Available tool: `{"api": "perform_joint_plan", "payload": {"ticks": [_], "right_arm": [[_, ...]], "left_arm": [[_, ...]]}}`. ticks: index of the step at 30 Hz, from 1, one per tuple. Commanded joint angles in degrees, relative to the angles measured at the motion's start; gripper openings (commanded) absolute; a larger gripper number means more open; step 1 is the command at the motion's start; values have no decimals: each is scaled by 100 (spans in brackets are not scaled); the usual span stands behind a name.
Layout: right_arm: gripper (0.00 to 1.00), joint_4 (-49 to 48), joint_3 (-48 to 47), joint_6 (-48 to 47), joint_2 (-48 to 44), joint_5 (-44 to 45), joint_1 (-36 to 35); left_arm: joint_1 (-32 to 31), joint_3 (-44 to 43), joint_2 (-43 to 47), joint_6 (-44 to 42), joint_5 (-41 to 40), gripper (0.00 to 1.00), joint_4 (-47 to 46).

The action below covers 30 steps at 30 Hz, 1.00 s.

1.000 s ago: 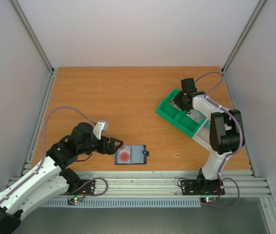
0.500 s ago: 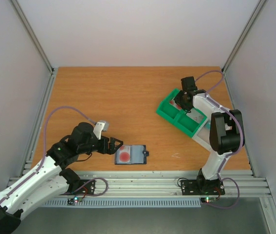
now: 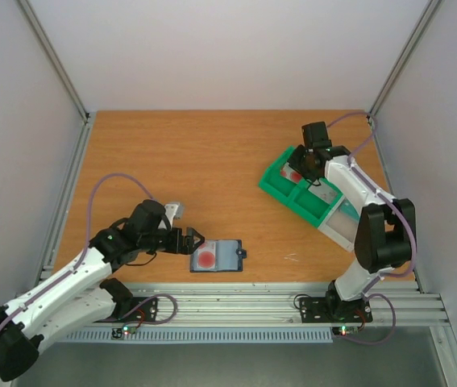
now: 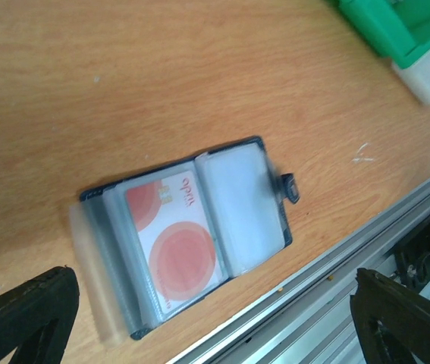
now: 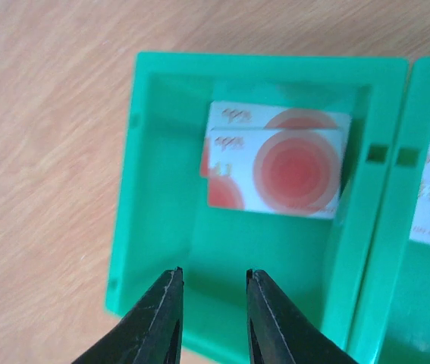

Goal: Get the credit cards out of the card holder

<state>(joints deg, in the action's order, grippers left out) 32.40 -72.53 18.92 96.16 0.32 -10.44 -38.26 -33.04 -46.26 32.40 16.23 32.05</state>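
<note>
One small whitish credit card with a red round blotch (image 4: 175, 254) shows inside the slate-blue fold-out card holder (image 3: 218, 256). The holder lies flat and open, close to the near edge of the brown wooden worktop (image 3: 212, 153). The left claw (image 3: 196, 241) is spread wide just beside the holder's left side and holds nothing. It looks ready to fetch that card. It would need to pinch the thin edge and slide the card out without dragging the holder along. The metal rail (image 3: 236, 300) is close on the near side, so room is tight there. Bare wood farther in gives room to move. Farther off, two more cards (image 5: 279, 171) lie in the end box of the green plastic tray (image 3: 275, 184). The right claw (image 5: 213, 274) hangs above them, jaws a little apart, holding nothing.
</note>
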Motion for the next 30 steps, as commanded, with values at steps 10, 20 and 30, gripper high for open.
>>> {"api": "perform_joint_plan", "payload": {"ticks": [10,20,30], "right_arm": [[25,625,687,-325,-1602,-1073,-955],[25,215,1660,-135,-2402,-1810,-1925],[24,-788,2495,353,-2362,-1749,-3293]], "left_arm": [[18,282,-626,468,590,71,-432],[17,789,-1042,798,353,49,-1248],[13,1059,-1973,996,771,28,-2357]]}}
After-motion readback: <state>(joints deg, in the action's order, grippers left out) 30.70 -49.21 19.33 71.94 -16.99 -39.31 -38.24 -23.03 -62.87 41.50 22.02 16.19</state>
